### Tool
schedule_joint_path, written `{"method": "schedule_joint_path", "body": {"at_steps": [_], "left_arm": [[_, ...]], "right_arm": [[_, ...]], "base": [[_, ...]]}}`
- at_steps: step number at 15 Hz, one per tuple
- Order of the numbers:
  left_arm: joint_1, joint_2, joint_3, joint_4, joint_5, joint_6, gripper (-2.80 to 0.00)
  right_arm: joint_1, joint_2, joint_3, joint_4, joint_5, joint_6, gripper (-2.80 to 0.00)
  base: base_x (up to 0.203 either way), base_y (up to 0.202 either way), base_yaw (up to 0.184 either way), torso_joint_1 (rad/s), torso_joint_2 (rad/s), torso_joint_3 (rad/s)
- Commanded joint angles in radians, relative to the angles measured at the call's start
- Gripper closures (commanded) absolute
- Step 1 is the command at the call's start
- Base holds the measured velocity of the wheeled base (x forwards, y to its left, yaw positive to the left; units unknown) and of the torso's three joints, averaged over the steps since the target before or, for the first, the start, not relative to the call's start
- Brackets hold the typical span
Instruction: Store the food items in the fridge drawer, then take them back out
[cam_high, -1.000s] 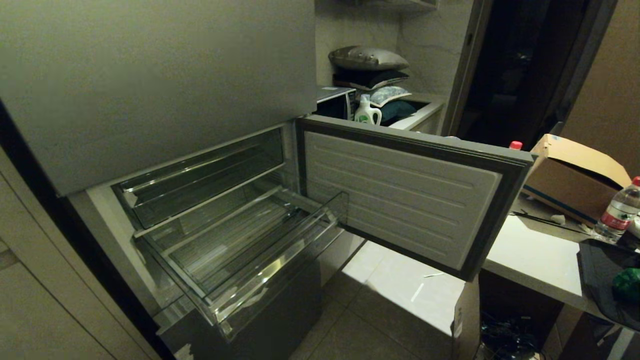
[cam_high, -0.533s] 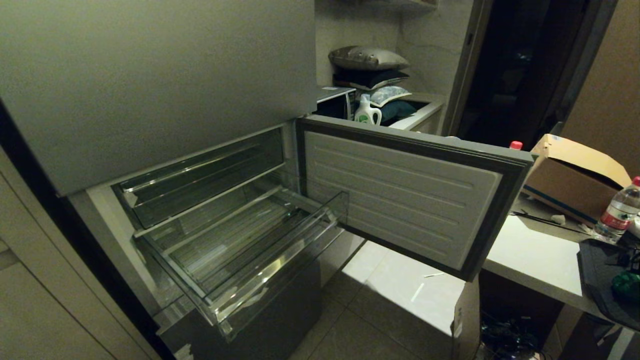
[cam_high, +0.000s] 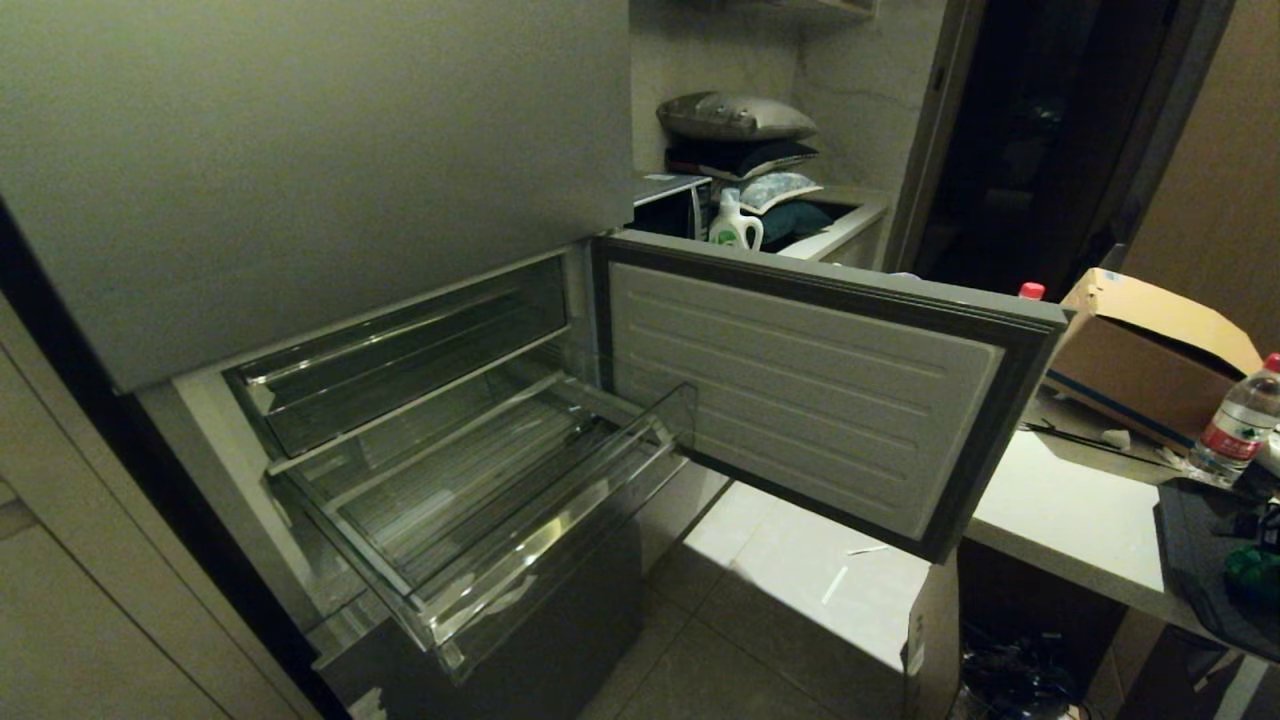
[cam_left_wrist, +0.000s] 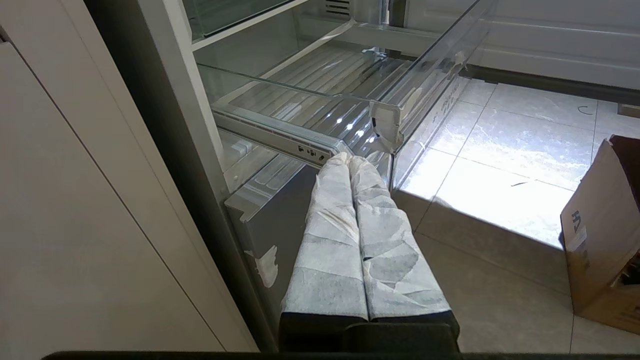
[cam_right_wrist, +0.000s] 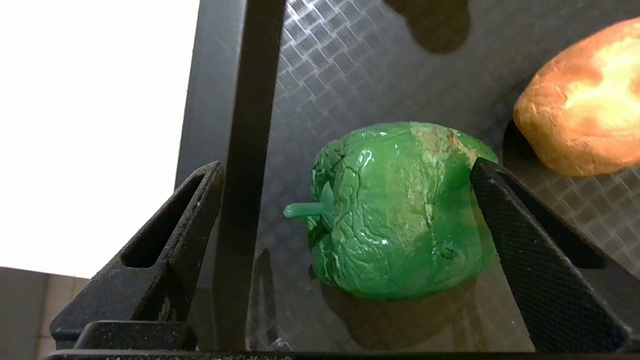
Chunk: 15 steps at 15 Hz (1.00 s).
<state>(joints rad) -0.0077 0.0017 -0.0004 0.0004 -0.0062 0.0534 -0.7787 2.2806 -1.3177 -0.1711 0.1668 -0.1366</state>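
Right gripper (cam_right_wrist: 345, 240) hangs over the black mat (cam_right_wrist: 350, 65) on the desk (cam_high: 1060, 520), jaws spread wide around the green pepper (cam_right_wrist: 400, 210), one finger touching its side, the other well off toward the stem, while the bread (cam_right_wrist: 585, 100) lies just beside. The drawer (cam_high: 480, 500) stands pulled out and empty, and the left gripper (cam_left_wrist: 350, 160) waits pressed together by its corner. The risk: closing off-centre, that near finger could shove the glossy pepper sideways, rolling it toward the mat's edge or squirting it free.

head: above fridge drawer (cam_high: 480, 500) | left wrist: beside same drawer, close
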Motion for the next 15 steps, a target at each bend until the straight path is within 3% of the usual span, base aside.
{"method": "schedule_joint_path", "body": {"at_steps": [1,15], "left_arm": [[0.000,0.001,0.000,0.000,0.000,0.000,0.00],[0.000,0.001,0.000,0.000,0.000,0.000,0.00]], "right_arm": [[-0.002,-0.010,0.006,0.002,0.000,-0.001,-2.80],[-0.018,-0.009,0.028,0.005,-0.027,-0.005,-2.80]], "base": [[0.000,0.000,0.000,0.000,0.00,0.000],[0.000,0.000,0.000,0.000,0.00,0.000]]}}
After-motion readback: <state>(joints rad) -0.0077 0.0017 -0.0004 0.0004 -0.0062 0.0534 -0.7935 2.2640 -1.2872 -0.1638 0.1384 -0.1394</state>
